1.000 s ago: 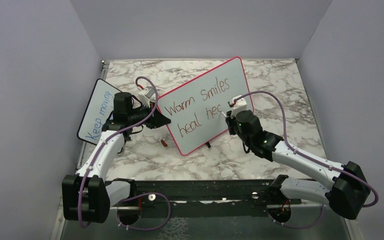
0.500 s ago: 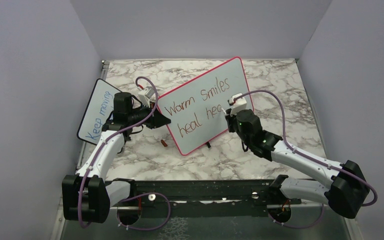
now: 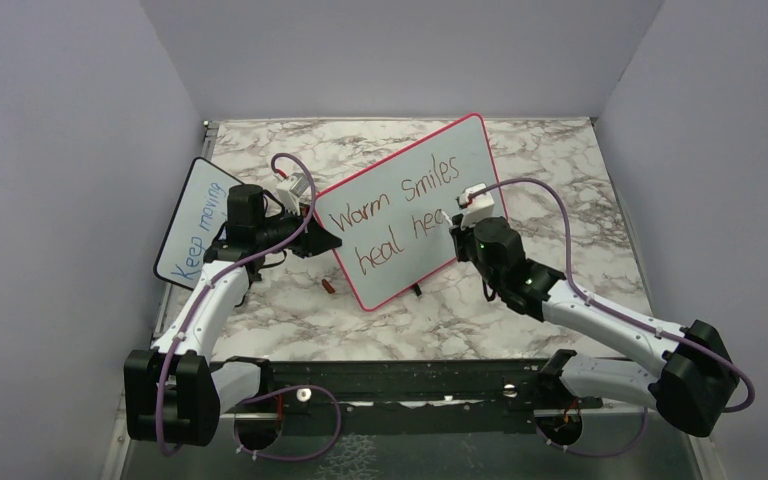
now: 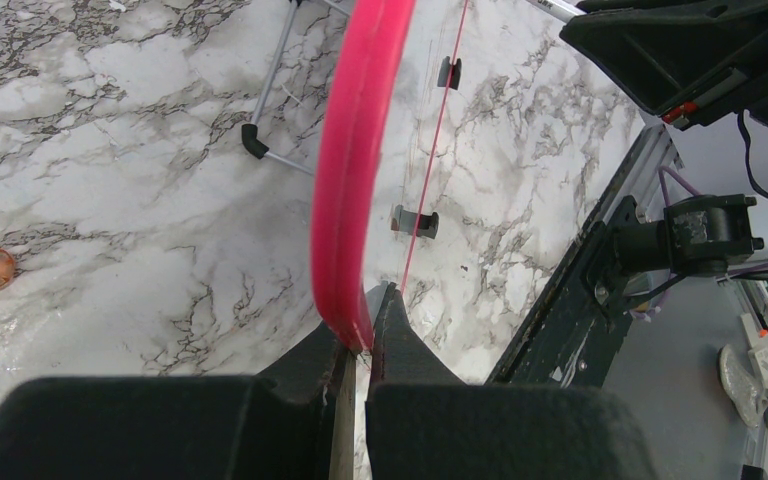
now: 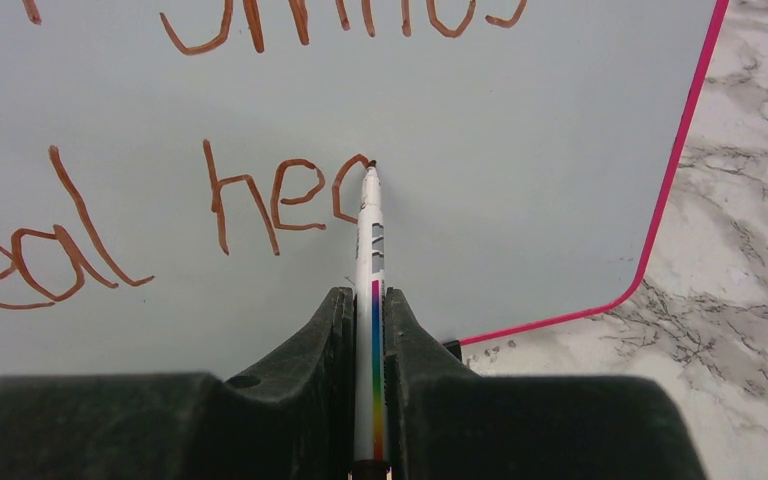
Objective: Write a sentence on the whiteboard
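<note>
The whiteboard (image 3: 465, 150) with its pink-red frame (image 4: 355, 150) stands tilted on small black feet in the middle of the table. My left gripper (image 3: 322, 240) is shut on its left edge, the jaws pinching the frame (image 4: 365, 325). The sentence (image 3: 390, 213) in red-brown reads "Warm Smiles" over "heal he" plus a partly drawn letter (image 5: 345, 190). My right gripper (image 5: 368, 300) is shut on a white marker (image 5: 371, 235) with a rainbow stripe. Its tip touches the board at the top of that last curved stroke.
A smaller black-framed board (image 3: 195, 222) with blue writing leans at the left, behind my left arm. A brown marker cap (image 3: 328, 286) lies on the marble table below the whiteboard's lower left edge. Grey walls close in on both sides.
The marker tip has drawn more of the curved letter after "he" and moved slightly up along it. My left gripper has kept still on the frame.
</note>
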You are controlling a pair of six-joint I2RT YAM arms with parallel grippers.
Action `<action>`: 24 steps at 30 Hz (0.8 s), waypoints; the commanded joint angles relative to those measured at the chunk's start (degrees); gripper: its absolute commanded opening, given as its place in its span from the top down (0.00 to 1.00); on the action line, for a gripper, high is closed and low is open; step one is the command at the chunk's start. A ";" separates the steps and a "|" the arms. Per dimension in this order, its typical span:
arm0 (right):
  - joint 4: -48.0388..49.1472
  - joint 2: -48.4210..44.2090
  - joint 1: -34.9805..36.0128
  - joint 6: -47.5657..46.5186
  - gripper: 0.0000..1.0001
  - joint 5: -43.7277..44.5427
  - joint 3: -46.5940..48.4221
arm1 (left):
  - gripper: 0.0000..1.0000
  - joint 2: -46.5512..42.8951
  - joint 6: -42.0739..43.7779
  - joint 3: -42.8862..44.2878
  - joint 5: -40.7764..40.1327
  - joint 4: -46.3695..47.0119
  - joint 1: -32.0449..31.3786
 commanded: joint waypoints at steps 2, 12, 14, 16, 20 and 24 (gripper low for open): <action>2.19 0.61 -0.13 -0.50 1.00 0.13 2.27 | 1.00 1.24 5.76 -0.22 -9.62 -2.93 1.04; -2.76 -0.33 -0.13 1.87 1.00 -0.61 0.81 | 1.00 1.23 5.76 -0.18 -9.71 -2.93 1.04; -3.79 -0.69 -0.13 2.33 1.00 -0.69 0.48 | 1.00 1.23 5.73 -0.20 -9.78 -2.93 1.04; -4.48 -1.06 -0.13 2.65 1.00 -0.87 0.08 | 1.00 1.23 5.71 -0.19 -9.80 -2.93 1.04; -4.80 -1.19 -0.13 3.27 1.00 -1.13 -0.61 | 1.00 1.18 5.75 -0.22 -9.83 -2.93 1.04; -6.41 -1.10 -0.13 3.50 0.99 -0.49 -1.07 | 1.00 1.22 5.76 -0.30 -9.88 -2.93 1.04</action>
